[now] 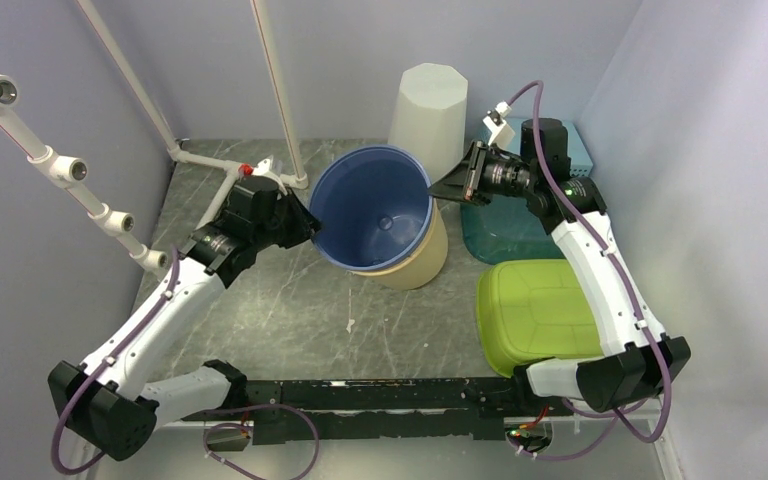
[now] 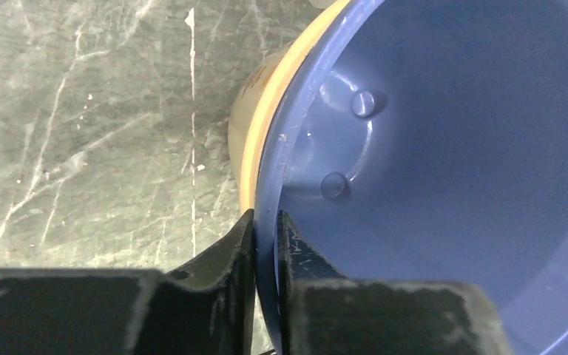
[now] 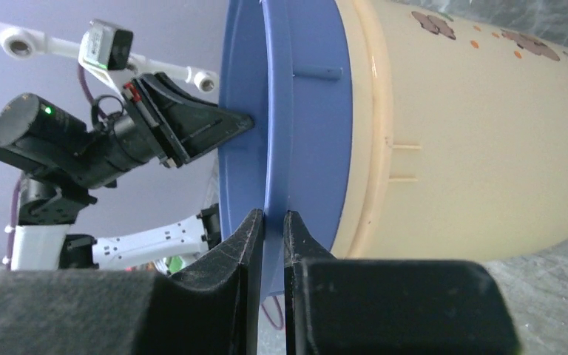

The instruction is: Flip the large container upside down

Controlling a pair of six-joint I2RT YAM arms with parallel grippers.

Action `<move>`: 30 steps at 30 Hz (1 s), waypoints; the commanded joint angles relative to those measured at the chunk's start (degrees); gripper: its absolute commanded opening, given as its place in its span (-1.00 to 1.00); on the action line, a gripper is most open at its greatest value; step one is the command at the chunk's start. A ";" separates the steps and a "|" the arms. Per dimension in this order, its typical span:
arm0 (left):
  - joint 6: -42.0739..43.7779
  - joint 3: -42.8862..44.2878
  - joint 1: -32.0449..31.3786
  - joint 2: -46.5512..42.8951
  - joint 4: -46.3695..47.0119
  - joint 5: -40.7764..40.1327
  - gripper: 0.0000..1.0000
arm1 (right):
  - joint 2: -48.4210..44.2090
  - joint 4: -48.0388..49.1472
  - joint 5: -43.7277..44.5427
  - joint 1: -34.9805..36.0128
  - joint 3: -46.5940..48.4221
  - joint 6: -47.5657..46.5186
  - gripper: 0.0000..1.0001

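The bucket sits mouth-up between the two pincers, nested inside a cream pail. Only its blue upper band and rim stand clear of the pail. The left pincer is narrowed onto the rim, one finger outside and one inside the wall, as the left wrist view shows. The right pincer pinches the opposite side of the rim the same way, its jaws nearly together with the thin lip between them. I cannot tell whether the pail's base is resting on the counter or just off it.

The bucket looks like thin moulded plastic. I judge it light and empty, but smooth and likely to flex at the lip, so a thin-edge pinch could slip or twist as the load swings over. Opposite rim points make a sensible axis for the flip. The risk I see is the pail, which is only nested and may slide off or drag once the mouth tips down.

Room is tight on the right. A white bin stands just behind the right pincer, a teal tub lies just beneath it, and a green lid sits nearer the arm's base. White pipes rise behind the left pincer. The most open counter lies in front of both pincers, toward the bases, so the roll is best made that way.
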 commanded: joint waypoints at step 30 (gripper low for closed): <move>4.85 10.78 0.08 -3.77 -1.65 14.78 -0.95 | 14.15 -26.49 49.40 23.75 23.65 -14.07 -0.56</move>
